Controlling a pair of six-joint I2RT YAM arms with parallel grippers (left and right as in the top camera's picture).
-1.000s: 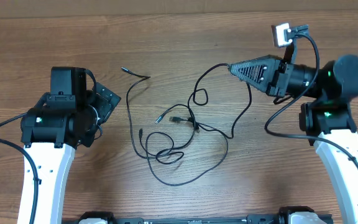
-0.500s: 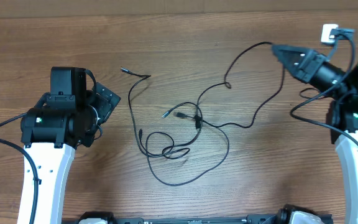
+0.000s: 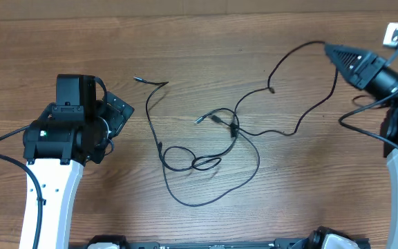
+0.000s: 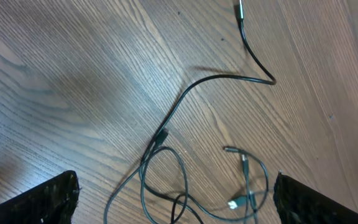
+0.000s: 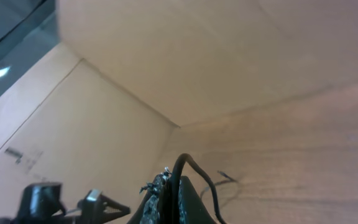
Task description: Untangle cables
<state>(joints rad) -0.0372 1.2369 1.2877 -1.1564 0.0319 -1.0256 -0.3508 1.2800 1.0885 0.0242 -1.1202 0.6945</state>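
Note:
The cables [image 3: 213,138] are thin black cords, loosely tangled on the wood table at centre, with a knot [image 3: 232,128] and a small loop [image 3: 200,164]. One strand stretches up and right from the knot into my right gripper [image 3: 327,47], which is shut on it at the far right, raised above the table. In the right wrist view the cord [image 5: 183,163] arches out of the pinched right gripper [image 5: 169,182]. My left gripper [image 3: 121,119] stands open at the left, apart from the cords. The left wrist view shows cords [image 4: 216,78] beyond the wide-spread left gripper [image 4: 176,205], with nothing between its fingers [image 4: 48,199].
A free cable end with a plug [image 3: 137,78] lies at the back left of the tangle. A long slack loop [image 3: 206,202] reaches toward the front edge. A cardboard wall [image 5: 166,56] stands behind the table.
My right gripper has moved right and toward the far corner with the cord in it, drawing that strand out. The tangle has slid rightward. The left arm has not moved.

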